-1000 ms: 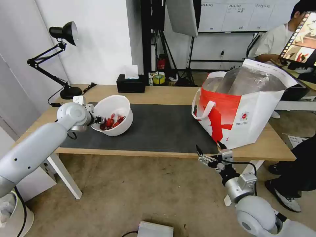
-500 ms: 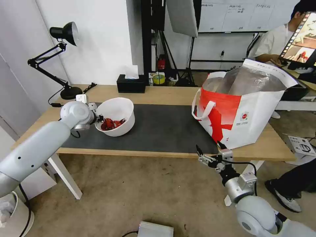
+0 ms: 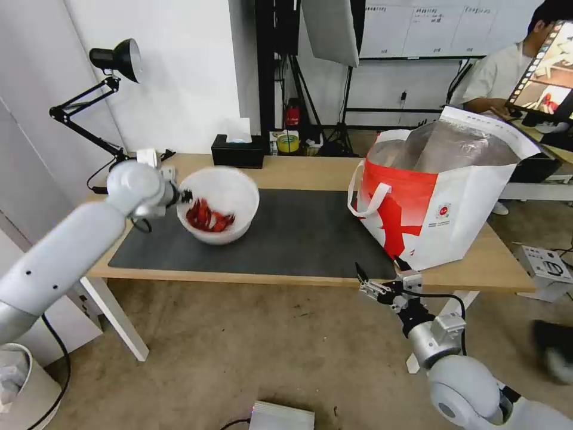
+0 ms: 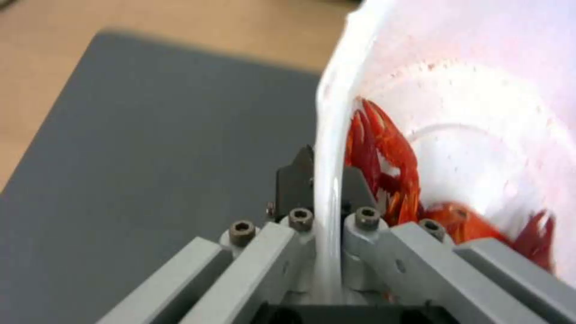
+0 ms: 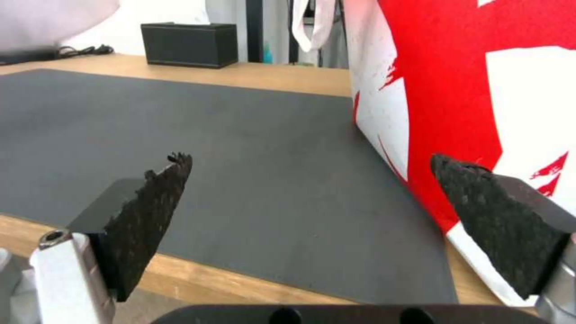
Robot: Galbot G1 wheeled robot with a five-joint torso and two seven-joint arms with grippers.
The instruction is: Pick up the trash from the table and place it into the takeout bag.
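A: Status on the left gripper [image 3: 182,196]?

B: Clamped on the rim of the white bowl [image 3: 219,205], one finger inside the wall, one outside; the left wrist view shows the thin white wall pinched between the pads. Bowl sits left of centre in the head view, over the left end of the dark mat [image 3: 286,230], and looks lifted off it, though I can't confirm the gap.

A: Orientation?

B: Round, so no real long axis. Mouth points up and tips toward the camera; the red crayfish shells [image 3: 209,218] are heaped low on the near side.

A: Risk?

B: A one-sided rim pinch lets the bowl sag away from the grip. I'd level it before carrying and go slowly so the shells stay in. The takeout bag [image 3: 439,200] stands at right of frame on the table [image 3: 298,170], mouth open and upward, so the bowl has to clear the top edge, then go down inside.

A: Right gripper [image 3: 377,276]?

B: Parked at the table's front edge, lower right of frame, just beside the bag's bottom corner. Jaws spread wide, holding nothing.
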